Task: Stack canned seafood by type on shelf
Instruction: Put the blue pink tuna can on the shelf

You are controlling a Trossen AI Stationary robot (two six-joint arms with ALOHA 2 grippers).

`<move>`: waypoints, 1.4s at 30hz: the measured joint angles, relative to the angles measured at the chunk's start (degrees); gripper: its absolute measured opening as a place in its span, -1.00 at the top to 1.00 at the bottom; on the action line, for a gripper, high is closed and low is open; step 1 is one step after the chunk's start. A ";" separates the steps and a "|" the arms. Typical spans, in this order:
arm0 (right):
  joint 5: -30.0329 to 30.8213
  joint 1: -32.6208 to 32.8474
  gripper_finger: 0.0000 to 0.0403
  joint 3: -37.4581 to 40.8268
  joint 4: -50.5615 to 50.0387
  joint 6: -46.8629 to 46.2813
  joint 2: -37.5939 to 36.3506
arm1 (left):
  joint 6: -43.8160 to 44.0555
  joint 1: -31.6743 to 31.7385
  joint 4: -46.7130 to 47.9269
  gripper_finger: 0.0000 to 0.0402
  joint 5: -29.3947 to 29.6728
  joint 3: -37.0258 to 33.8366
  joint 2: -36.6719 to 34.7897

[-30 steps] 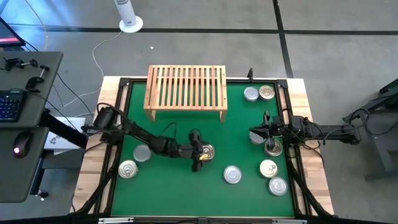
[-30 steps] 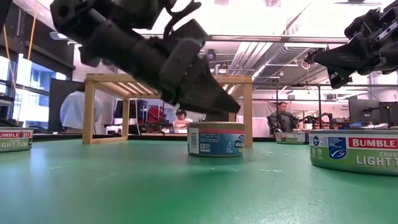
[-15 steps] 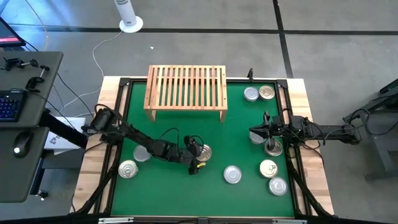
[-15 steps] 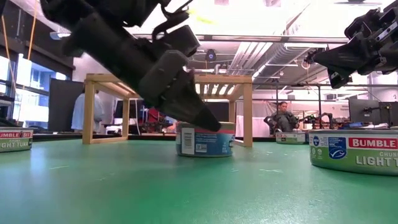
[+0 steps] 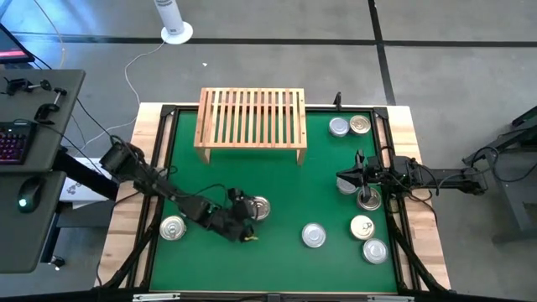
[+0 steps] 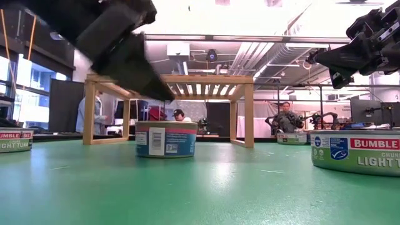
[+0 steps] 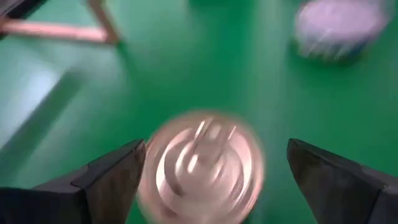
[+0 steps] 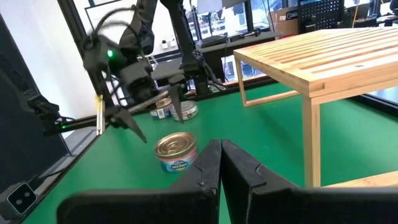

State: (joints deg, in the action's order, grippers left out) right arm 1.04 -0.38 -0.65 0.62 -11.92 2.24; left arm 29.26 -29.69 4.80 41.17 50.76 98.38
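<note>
Seen from above, a low light-wood slatted shelf [image 5: 250, 124] stands at the far side of a green mat [image 5: 277, 260], and nothing rests on it. Short round tins with shiny pull-tab lids lie scattered over the mat: one gold-toned tin [image 5: 258, 209] near the middle, a silver tin [image 5: 314, 236] to its right, a tin by the left edge [image 5: 172, 228], and a cluster of tins [image 5: 361, 225] along the right side. The left gripper [image 5: 242, 220] is low beside the gold-toned tin with its fingers spread wide. The right gripper [image 5: 346, 179] hovers over the right-hand cluster, fingers pressed together, holding nothing.

At table height, the gold-toned tin [image 6: 165, 138] sits flat on the mat in front of the shelf [image 6: 169, 81], wearing a pink and blue label. The left gripper's dark body hangs just above and left of it, not touching.

From the left wrist, the tin's lid [image 7: 200, 165] lies between the two spread fingers [image 7: 109, 180], with clear mat only on the right side.

From the right wrist, the closed fingers [image 8: 217, 163] point across the mat toward that same tin [image 8: 175, 152], with the shelf [image 8: 323, 53] alongside.

Risk, as a judgement: a finger descending onto the rim could slide or tip the tin, and an off-centre pinch could let it slip during the lift.
</note>
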 joint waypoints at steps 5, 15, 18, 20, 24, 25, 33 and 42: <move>0.01 -0.02 0.99 0.00 0.00 0.02 0.09 | 10.66 -3.75 1.52 -0.88 7.84 -3.79 -0.10; 0.01 0.00 0.99 0.00 0.00 0.00 0.35 | 8.18 -4.87 -26.65 -0.88 8.84 -16.03 3.09; 0.02 -0.02 0.99 -0.02 0.00 0.02 0.35 | 4.07 -3.56 -33.61 -0.88 7.66 -16.67 6.32; 0.01 -0.01 0.99 -0.01 0.00 0.01 0.35 | 1.87 -2.37 -37.99 -0.88 6.10 -16.65 8.64; 0.02 0.00 0.99 -0.02 0.00 0.00 0.35 | -0.33 0.03 -44.73 -0.88 2.62 -16.65 12.70; 0.02 -0.02 0.99 -0.02 0.00 0.00 0.35 | -1.01 0.45 -46.11 -0.88 2.06 -16.65 13.42; 0.01 0.00 0.99 -0.02 0.00 0.01 0.35 | -7.95 2.90 -59.14 -0.88 -2.18 -16.53 17.96; 0.01 -0.01 0.99 -0.01 0.00 0.31 0.35 | -12.24 4.70 -60.46 -0.88 -5.13 -14.63 18.35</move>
State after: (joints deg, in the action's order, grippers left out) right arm 1.05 -0.39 -0.66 0.62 -11.62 2.59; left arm 17.03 -24.99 -55.66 36.04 36.13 116.73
